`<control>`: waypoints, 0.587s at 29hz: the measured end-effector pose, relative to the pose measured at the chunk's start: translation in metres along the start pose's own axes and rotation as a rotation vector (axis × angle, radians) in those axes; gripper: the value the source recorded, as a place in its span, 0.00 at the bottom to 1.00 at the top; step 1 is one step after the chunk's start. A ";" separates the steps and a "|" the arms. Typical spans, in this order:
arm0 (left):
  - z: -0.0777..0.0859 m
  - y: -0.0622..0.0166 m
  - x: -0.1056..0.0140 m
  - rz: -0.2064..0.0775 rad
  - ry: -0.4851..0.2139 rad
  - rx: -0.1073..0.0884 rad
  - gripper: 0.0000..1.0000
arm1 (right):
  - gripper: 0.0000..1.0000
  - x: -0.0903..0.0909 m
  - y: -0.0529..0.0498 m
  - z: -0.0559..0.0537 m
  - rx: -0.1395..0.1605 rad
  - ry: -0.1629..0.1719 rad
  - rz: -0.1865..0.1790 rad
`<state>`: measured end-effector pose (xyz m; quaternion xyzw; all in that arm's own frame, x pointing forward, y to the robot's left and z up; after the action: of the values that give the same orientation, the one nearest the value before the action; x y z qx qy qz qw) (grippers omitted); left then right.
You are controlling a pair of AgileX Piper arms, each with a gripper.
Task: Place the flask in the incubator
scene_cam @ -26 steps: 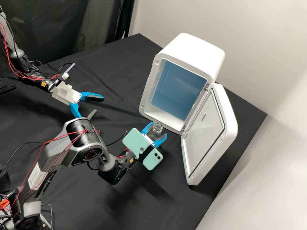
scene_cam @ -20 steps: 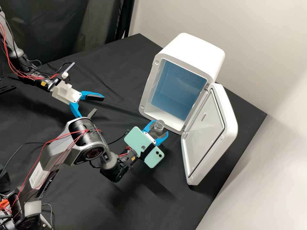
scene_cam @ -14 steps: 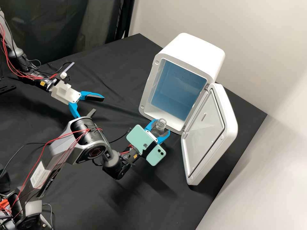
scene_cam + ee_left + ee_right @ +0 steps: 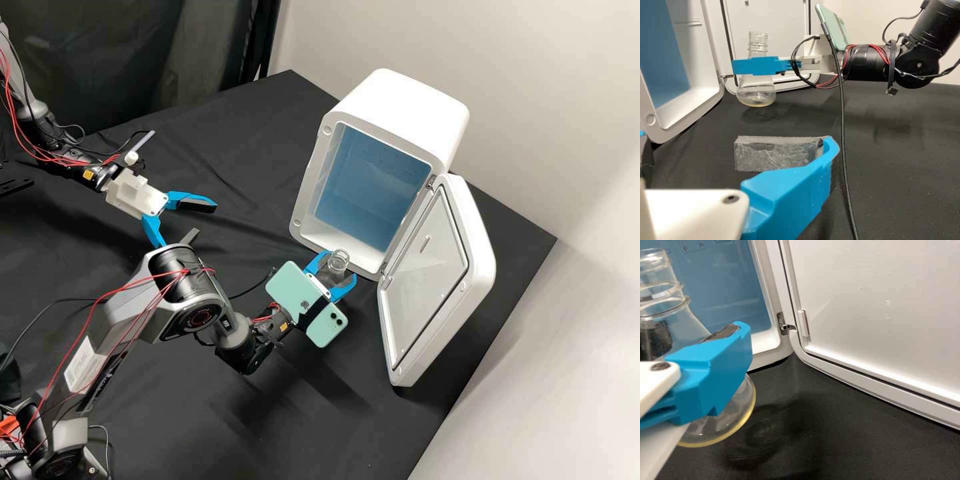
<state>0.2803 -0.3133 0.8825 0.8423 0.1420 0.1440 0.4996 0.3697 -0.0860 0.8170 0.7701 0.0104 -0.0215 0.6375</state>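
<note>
Clear glass conical flask (image 4: 337,261) (open threaded neck, faint yellowish base) clamped upright in right claw (image 4: 330,275), lifted just off black bench (image 4: 267,133), just before open white incubator (image 4: 400,107) with blue interior. Left claw (image 4: 184,223) spread open.

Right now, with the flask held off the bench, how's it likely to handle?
Probably fragile: the flask looks like clear glass. Likely light, since it seems almost empty. It could slip, because the right tool pinches only its smooth, sloping wall.
</note>
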 end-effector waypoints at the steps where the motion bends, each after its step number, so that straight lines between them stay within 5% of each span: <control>1: 0.000 0.0000 0.000 0.000 0.000 0.000 1.00 | 0.00 0.000 0.000 0.000 0.000 0.000 0.000; 17: 0.003 0.0144 -0.008 0.006 -0.035 -0.005 1.00 | 0.00 0.000 -0.001 0.000 0.000 0.001 -0.002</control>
<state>0.2758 -0.3250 0.8932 0.8438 0.1305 0.1312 0.5038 0.3698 -0.0854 0.8164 0.7700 0.0115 -0.0216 0.6375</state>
